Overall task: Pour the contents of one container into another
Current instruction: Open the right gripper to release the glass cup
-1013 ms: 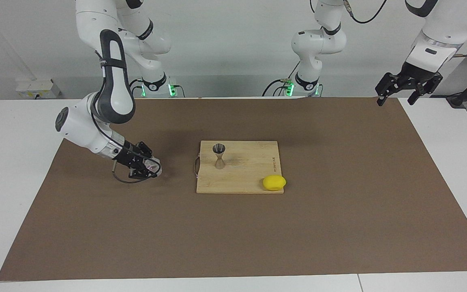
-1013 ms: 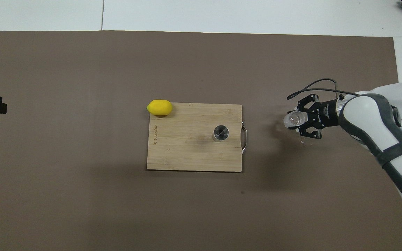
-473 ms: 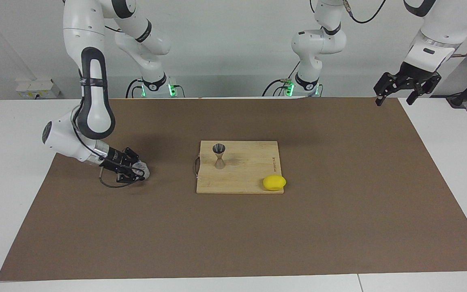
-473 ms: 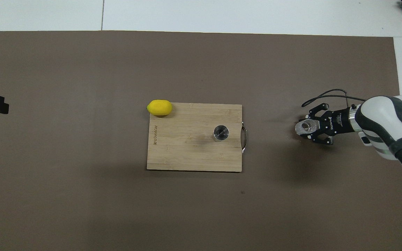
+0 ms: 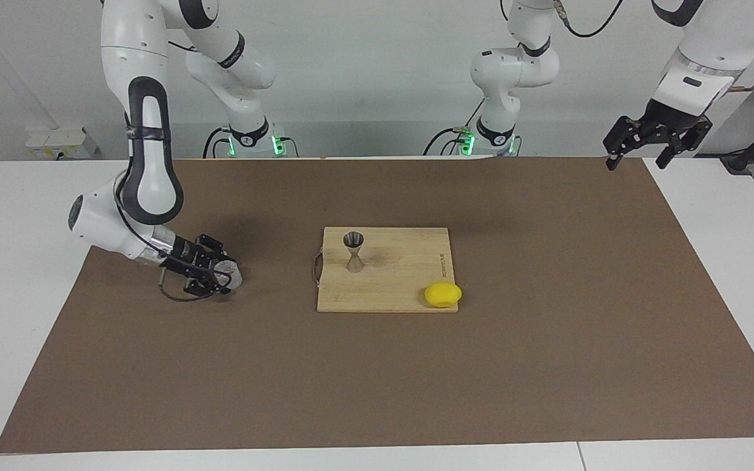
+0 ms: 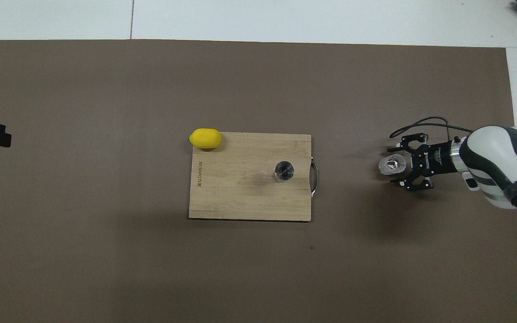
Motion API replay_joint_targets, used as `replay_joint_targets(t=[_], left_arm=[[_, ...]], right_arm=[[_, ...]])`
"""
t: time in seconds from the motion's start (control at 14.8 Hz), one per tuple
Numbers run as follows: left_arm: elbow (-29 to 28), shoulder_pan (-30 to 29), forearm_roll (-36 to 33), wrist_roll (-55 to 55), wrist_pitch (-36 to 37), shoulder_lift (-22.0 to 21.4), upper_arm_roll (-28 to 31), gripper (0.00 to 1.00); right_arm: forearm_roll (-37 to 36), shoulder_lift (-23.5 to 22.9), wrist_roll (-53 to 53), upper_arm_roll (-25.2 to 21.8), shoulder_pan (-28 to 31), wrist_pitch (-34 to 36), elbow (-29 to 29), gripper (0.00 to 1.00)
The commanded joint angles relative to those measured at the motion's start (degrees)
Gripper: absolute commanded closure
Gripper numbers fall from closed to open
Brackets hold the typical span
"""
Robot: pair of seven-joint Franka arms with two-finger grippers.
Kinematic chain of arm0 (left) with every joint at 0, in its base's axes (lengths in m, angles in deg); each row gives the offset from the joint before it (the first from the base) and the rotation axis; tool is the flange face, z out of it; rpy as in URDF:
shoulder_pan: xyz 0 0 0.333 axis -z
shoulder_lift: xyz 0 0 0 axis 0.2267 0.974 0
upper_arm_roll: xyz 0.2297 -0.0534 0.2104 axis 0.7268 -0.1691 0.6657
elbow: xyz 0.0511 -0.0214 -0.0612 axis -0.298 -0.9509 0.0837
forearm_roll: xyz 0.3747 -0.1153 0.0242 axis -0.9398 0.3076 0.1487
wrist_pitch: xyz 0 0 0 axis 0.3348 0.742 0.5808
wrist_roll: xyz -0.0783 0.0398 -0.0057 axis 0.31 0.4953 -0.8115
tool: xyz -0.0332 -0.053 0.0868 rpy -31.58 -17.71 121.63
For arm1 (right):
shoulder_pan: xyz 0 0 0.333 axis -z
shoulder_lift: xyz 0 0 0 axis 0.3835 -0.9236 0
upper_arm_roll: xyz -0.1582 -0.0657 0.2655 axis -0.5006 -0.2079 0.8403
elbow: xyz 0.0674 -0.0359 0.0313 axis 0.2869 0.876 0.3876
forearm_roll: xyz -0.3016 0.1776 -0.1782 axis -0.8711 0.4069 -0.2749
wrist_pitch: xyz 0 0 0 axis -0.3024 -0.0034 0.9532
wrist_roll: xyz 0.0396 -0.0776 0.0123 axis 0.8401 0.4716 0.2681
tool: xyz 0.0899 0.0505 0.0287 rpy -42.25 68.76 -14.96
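The clear glass tumbler (image 5: 228,275) stands upright on the brown mat toward the right arm's end of the table, apart from the board; it also shows in the overhead view (image 6: 392,164). My right gripper (image 5: 221,279) is low at the mat, open, with its fingers (image 6: 401,148) on either side of the tumbler and apart from it. The grey metal jigger (image 5: 353,251) stands upright on the wooden cutting board (image 5: 403,278), near its handle end (image 6: 284,171). My left gripper (image 5: 639,154) waits open, high over the mat's corner at the left arm's end.
A yellow lemon (image 5: 443,295) lies at the board's corner farther from the robots, toward the left arm's end (image 6: 205,138). The board (image 6: 240,197) has a metal handle (image 6: 314,179) facing the tumbler. A cable loops off the right gripper.
My right gripper carried the tumbler away from the board toward the right arm's end, lowered it onto the mat, and opened its fingers off it. The left arm barely moved.
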Motion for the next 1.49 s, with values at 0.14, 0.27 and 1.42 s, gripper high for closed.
replay_joint_targets(t=[0.14, 0.27, 1.42], left_arm=[[-0.73, -0.74, 0.44, 0.66, 1.38, -1.28, -0.72, 0.00], [-0.73, -0.82, 0.62, 0.67, 1.30, -1.19, -0.72, 0.00], [-0.73, -0.82, 1.06, 0.58, 1.30, -1.19, -0.63, 0.00]], right_arm=[[0.35, 8.38, -2.02, 0.43, 0.59, -0.52, 3.60, 0.00], [-4.63, 10.67, -2.02, 0.43, 0.07, -0.52, 3.51, 0.00], [-42.80, 15.78, -33.40, 1.13, -12.76, 11.76, -13.69, 0.00]])
